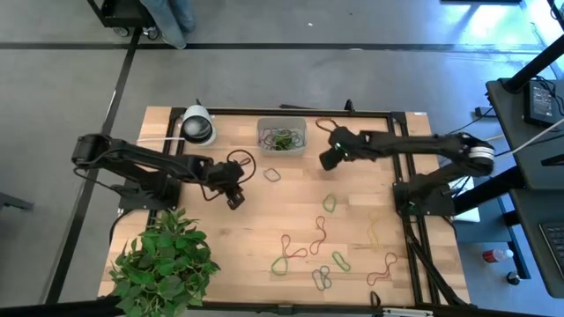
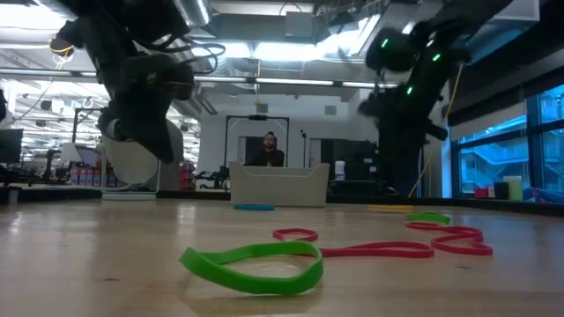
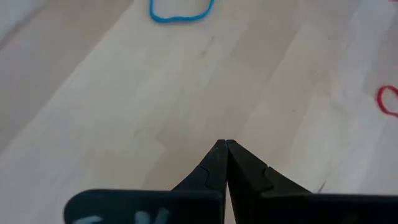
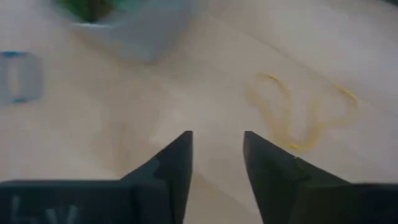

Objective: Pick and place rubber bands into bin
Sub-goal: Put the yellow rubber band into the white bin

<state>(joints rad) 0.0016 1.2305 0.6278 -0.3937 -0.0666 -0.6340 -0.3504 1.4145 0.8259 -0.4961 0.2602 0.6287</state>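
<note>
Rubber bands lie loose on the wooden table: a blue one (image 1: 272, 174), a green one (image 1: 330, 202), and red, green and tan ones toward the near edge (image 1: 317, 236). In the low view a green band (image 2: 256, 264) and red bands (image 2: 379, 248) lie nearest. The clear bin (image 1: 282, 135) stands near the far edge with green bands in it. My left gripper (image 1: 233, 199) is shut and empty above bare wood (image 3: 225, 144), the blue band (image 3: 181, 11) ahead of it. My right gripper (image 1: 328, 161) is open and empty (image 4: 217, 142) just right of the bin (image 4: 124, 25), near a tan band (image 4: 305, 112).
A round-headed white lamp sits at the table's far left. A leafy green plant (image 1: 163, 264) fills the near left corner. A black frame edges the table (image 1: 388, 113). A person (image 2: 268, 148) shows in the room beyond the bin (image 2: 278, 183).
</note>
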